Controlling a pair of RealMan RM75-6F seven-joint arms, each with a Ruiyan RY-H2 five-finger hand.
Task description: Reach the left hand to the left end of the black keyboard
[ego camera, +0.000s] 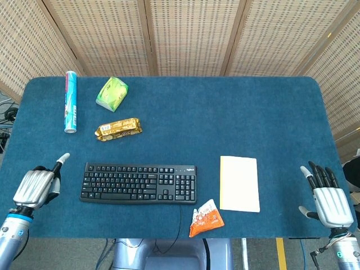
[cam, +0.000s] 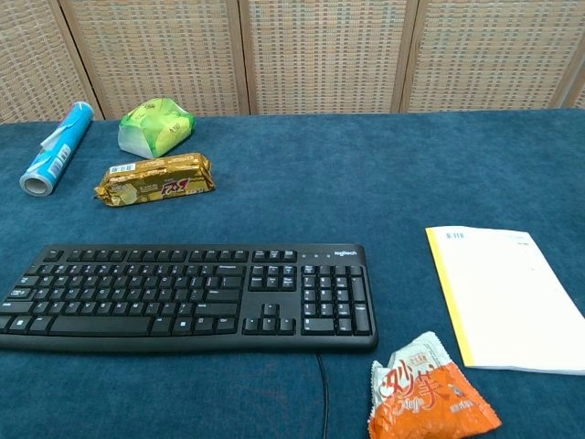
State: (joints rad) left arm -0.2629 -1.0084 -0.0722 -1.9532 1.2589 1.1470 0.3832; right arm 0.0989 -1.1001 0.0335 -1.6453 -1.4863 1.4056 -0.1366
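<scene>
The black keyboard (ego camera: 138, 183) lies flat near the table's front edge, also filling the lower left of the chest view (cam: 187, 295). My left hand (ego camera: 37, 188) hovers over the blue cloth just left of the keyboard's left end, a short gap from it, back upward, index finger sticking out toward the far side, holding nothing. My right hand (ego camera: 327, 198) stays at the table's front right corner, fingers spread and empty. The chest view shows neither hand.
A blue film roll (ego camera: 70, 101), a green packet (ego camera: 112, 93) and a gold snack bar (ego camera: 117, 129) lie behind the keyboard. A yellow-edged white notepad (ego camera: 240, 183) and an orange snack bag (ego camera: 206, 218) sit to its right. The keyboard's cable (ego camera: 181, 222) runs off the front edge.
</scene>
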